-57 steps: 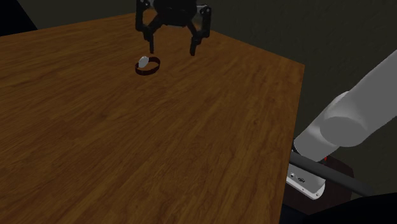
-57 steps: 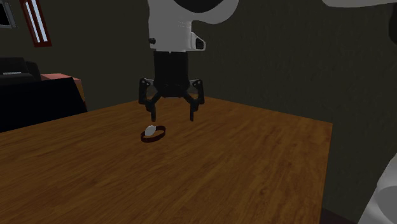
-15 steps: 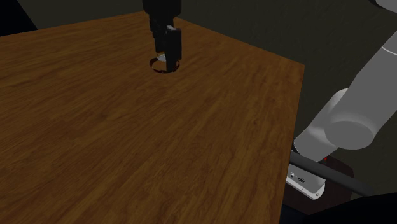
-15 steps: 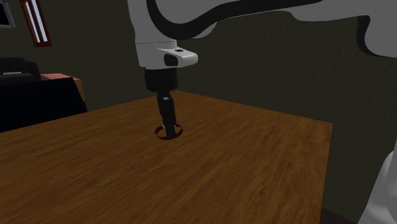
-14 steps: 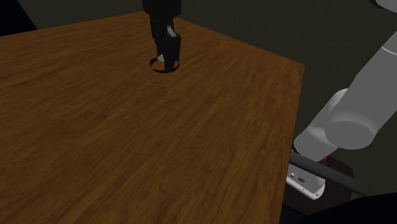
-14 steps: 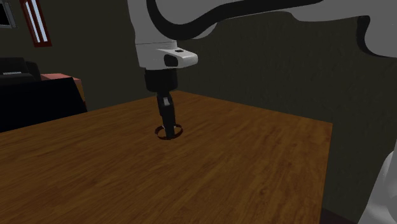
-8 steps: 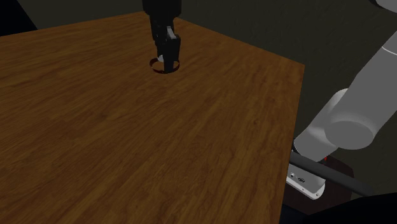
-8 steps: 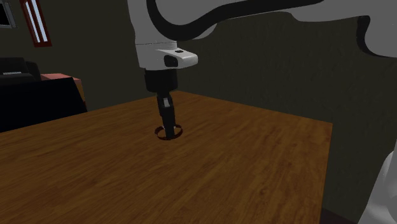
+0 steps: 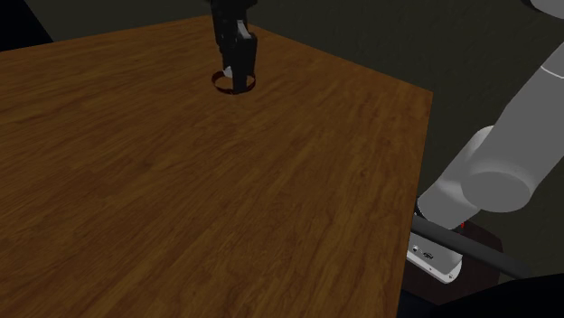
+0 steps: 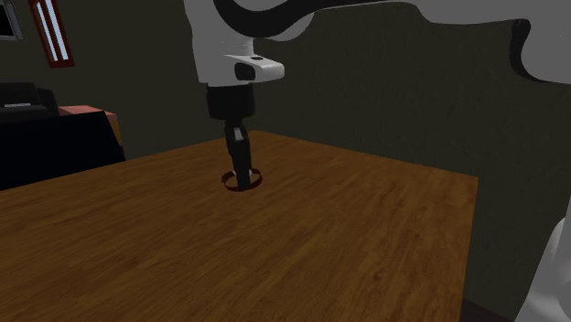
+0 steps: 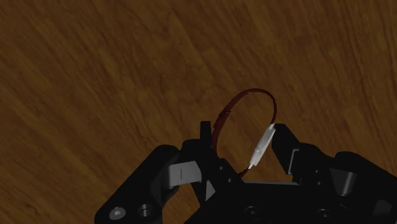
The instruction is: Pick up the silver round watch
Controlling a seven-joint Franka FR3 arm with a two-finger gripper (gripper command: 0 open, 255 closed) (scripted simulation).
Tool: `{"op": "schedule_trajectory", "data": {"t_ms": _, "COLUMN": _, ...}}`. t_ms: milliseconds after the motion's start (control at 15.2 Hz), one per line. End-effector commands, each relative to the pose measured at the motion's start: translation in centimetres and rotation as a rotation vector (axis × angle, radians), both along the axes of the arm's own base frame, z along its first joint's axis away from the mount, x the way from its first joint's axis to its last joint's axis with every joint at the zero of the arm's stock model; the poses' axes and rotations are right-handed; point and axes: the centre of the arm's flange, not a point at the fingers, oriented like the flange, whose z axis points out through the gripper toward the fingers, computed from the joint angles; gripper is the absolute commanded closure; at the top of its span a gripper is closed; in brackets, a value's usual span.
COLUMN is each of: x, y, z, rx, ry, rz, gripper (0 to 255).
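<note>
The watch (image 9: 222,87) has a dark red strap ring and a pale round face (image 11: 261,146). It hangs a little above the wooden table (image 9: 181,199), near the far edge in the shoulder view. My black gripper (image 9: 235,74) points down and is shut on it: one finger presses the face and the other touches the strap. In the second exterior view the strap (image 10: 255,179) rings the fingertips of the gripper (image 10: 241,174). From the wrist camera, the strap loop (image 11: 254,91) sticks out past the gripper (image 11: 245,143).
The table's edge (image 9: 423,144) drops off at the shoulder view's right, beside the arm's base (image 9: 488,172). In the second exterior view dark furniture (image 10: 55,137) stands beyond the table at the left, under a red-framed picture (image 10: 53,32).
The gripper came down over the watch, turned and shut on it. In the last half second it has risen a little, taking the watch up with it.
</note>
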Motion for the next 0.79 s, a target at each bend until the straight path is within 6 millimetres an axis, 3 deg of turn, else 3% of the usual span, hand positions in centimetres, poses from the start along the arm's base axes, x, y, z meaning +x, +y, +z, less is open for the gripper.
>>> {"op": "schedule_trajectory", "data": {"t_ms": 0, "x": -0.1, "y": 0.0, "z": 1.0, "rx": 0.0, "ry": 0.0, "rz": 0.0, "gripper": 255}}
{"op": "schedule_trajectory", "data": {"t_ms": 594, "x": -0.1, "y": 0.0, "z": 5.8, "rx": 0.0, "ry": 0.0, "rz": 0.0, "gripper": 255}}
{"op": "schedule_trajectory", "data": {"t_ms": 726, "x": -0.1, "y": 0.0, "z": 5.9, "rx": 0.0, "ry": 0.0, "rz": 0.0, "gripper": 255}}
